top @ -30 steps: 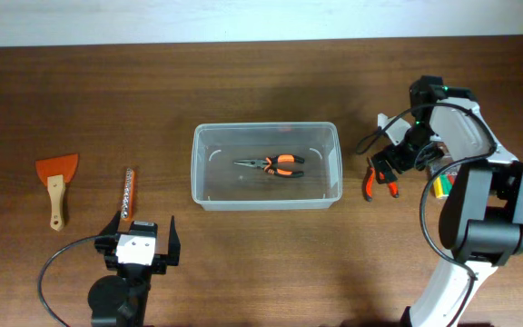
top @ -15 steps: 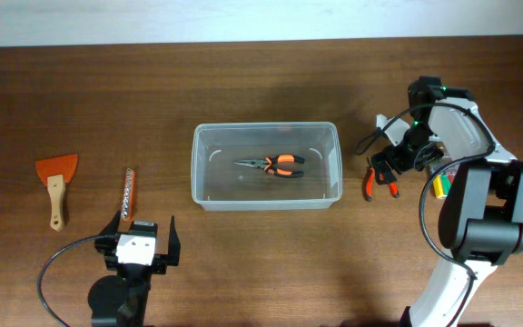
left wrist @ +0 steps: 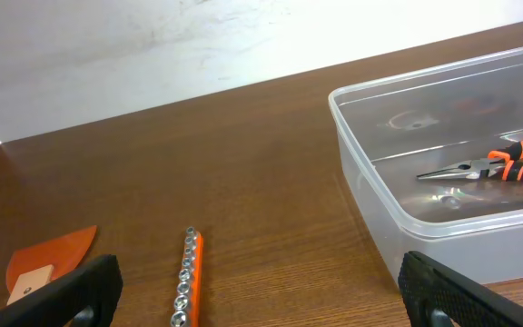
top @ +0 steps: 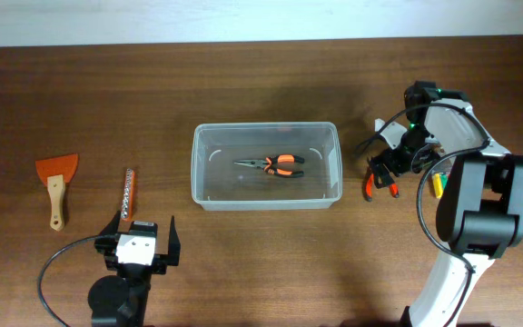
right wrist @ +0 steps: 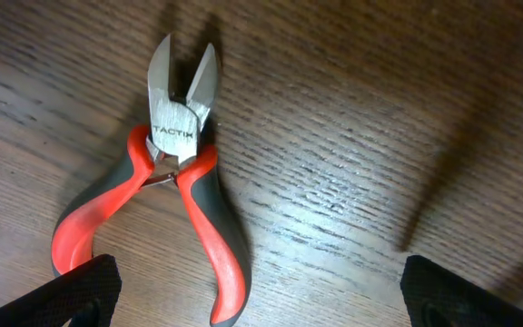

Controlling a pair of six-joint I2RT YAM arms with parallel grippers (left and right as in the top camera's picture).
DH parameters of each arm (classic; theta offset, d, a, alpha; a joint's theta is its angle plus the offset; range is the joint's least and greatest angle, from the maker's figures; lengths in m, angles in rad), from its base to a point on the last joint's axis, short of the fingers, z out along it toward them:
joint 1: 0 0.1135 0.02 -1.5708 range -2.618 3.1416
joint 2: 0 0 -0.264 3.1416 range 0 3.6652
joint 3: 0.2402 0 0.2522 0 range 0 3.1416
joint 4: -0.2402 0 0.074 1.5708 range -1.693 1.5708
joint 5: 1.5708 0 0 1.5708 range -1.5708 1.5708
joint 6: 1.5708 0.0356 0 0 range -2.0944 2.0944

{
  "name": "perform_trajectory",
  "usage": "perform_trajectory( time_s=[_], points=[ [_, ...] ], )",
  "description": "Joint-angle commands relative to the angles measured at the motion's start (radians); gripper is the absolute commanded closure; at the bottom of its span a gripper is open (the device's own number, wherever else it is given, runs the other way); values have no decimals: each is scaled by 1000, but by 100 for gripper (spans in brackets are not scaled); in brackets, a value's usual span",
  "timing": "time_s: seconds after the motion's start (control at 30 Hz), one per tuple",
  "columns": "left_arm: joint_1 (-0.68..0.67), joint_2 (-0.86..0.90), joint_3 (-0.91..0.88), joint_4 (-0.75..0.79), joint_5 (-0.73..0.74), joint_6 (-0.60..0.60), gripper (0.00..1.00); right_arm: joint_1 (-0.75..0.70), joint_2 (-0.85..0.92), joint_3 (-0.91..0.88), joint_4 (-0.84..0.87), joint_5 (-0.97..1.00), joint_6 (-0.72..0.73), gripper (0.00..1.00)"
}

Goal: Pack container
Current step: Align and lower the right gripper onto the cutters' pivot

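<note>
The clear plastic container [top: 267, 165] stands at the table's middle with orange-handled needle-nose pliers [top: 274, 163] lying inside; both also show in the left wrist view, the container [left wrist: 443, 173] and the pliers [left wrist: 498, 166]. Red-handled cutters [top: 376, 180] lie on the wood right of the container. My right gripper [top: 396, 165] hangs open just above them; in the right wrist view the cutters [right wrist: 175, 173] lie between and ahead of the open fingers [right wrist: 261, 295], apart from them. My left gripper [top: 138, 243] is open and empty at the front left [left wrist: 261, 291].
An orange socket rail [top: 127, 197] lies left of the container, just ahead of my left gripper [left wrist: 187, 277]. An orange scraper with a wooden handle [top: 55, 182] lies at the far left. A small case with yellow and green pieces [top: 438, 184] sits behind my right arm.
My right gripper has shifted slightly left and down toward the red-handled cutters. The left arm and the other things have not moved.
</note>
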Motion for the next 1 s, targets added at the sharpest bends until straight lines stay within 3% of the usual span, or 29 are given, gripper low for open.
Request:
perform_trajectory(
  time_s=[0.0,0.97],
  points=[
    [5,-8,-5,1,10,-5,1,3,18,-6,3,18,10,1],
    [5,-8,-5,1,10,-5,1,4,37,-7,47,65,40,1]
  ],
)
